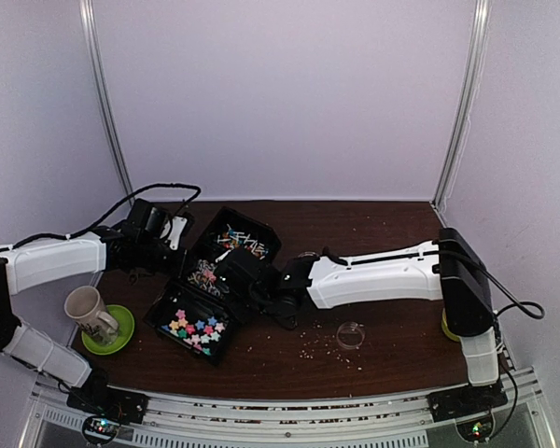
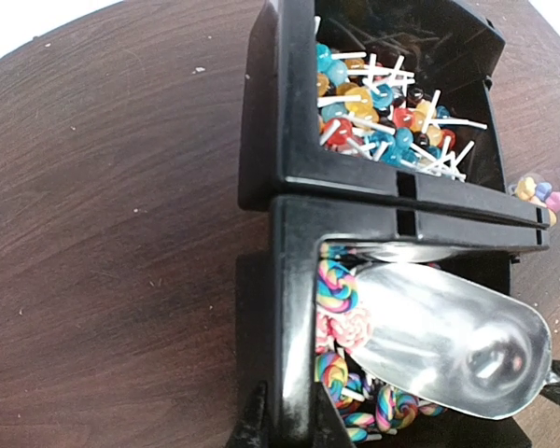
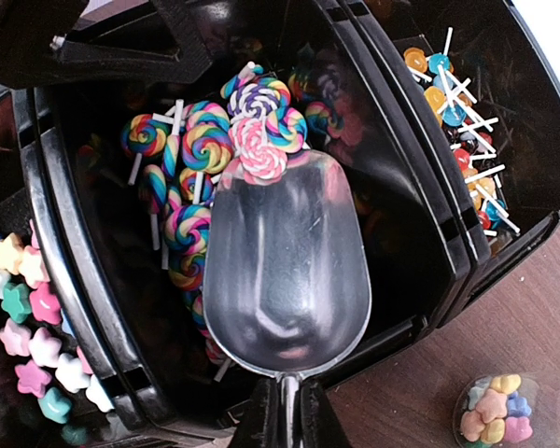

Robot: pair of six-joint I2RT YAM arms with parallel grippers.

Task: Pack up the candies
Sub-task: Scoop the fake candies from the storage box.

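Soft, even light falls from above. White glare streaks the polished silver metal scoop [image 3: 285, 271] I hold; the black plastic compartment tray [image 3: 51, 233] is shadowy inside. The bright multicoloured candies [image 3: 205, 140] read sharp, edges bow, overhead view hazy.

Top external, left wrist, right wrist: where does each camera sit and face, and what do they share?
Top external: high behind the bases, looking down at the table; left arm and right arm show.
Left wrist: on its arm, looking down at the tray; left end effector clamps its wall.
Right wrist: on its arm, looking along the scoop held by right end effector.
Shared: both wrists show scoop, swirl lollipops.
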